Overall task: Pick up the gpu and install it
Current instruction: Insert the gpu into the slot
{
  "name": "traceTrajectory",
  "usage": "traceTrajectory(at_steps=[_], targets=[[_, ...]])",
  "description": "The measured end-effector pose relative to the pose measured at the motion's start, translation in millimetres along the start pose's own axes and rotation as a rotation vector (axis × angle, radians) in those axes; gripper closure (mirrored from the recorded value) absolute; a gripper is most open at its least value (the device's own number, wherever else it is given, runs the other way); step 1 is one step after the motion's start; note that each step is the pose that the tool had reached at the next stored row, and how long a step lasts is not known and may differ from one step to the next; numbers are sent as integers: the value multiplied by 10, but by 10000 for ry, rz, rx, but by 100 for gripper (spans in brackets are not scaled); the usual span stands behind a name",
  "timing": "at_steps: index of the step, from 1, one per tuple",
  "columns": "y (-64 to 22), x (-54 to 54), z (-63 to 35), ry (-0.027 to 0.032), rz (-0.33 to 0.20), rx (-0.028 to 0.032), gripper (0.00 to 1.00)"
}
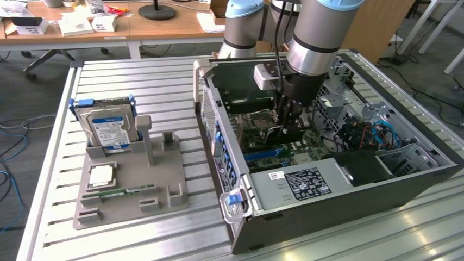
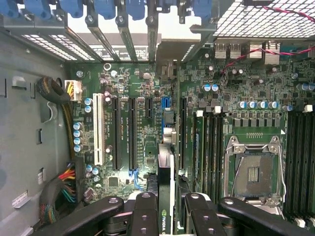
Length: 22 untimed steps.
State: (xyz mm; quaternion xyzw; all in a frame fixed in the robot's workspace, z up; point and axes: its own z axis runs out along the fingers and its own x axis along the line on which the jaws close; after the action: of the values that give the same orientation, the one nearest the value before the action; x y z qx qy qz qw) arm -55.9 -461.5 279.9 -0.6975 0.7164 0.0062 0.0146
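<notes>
The gpu (image 2: pixel 166 147) is a thin dark card that I see edge-on in the wrist view, with a green logo near my fingers. My gripper (image 2: pixel 165 209) is shut on it, one black finger (image 2: pixel 144 214) on each side. The card hangs upright over the green motherboard (image 2: pixel 123 93), between the long black expansion slots (image 2: pixel 132 132) and the memory slots. In the exterior view my gripper (image 1: pixel 290 120) reaches down into the open computer case (image 1: pixel 406 185), and the gpu (image 1: pixel 277 132) is just above the board.
The CPU socket (image 2: pixel 253 172) lies beside the card. A power supply (image 1: pixel 305 182) fills the case's near end, and cable bundles (image 1: pixel 362 136) sit at the exterior view's right. Outside on a grey fixture (image 1: pixel 130 185) are a hard drive (image 1: pixel 108 128), a chip (image 1: pixel 100 175) and a memory stick (image 1: pixel 119 191).
</notes>
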Motion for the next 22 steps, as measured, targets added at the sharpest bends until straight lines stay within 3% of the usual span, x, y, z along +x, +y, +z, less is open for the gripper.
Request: traceTrajectory(at_steps=[22], targets=[[49, 19, -1, 0, 0, 0, 74]])
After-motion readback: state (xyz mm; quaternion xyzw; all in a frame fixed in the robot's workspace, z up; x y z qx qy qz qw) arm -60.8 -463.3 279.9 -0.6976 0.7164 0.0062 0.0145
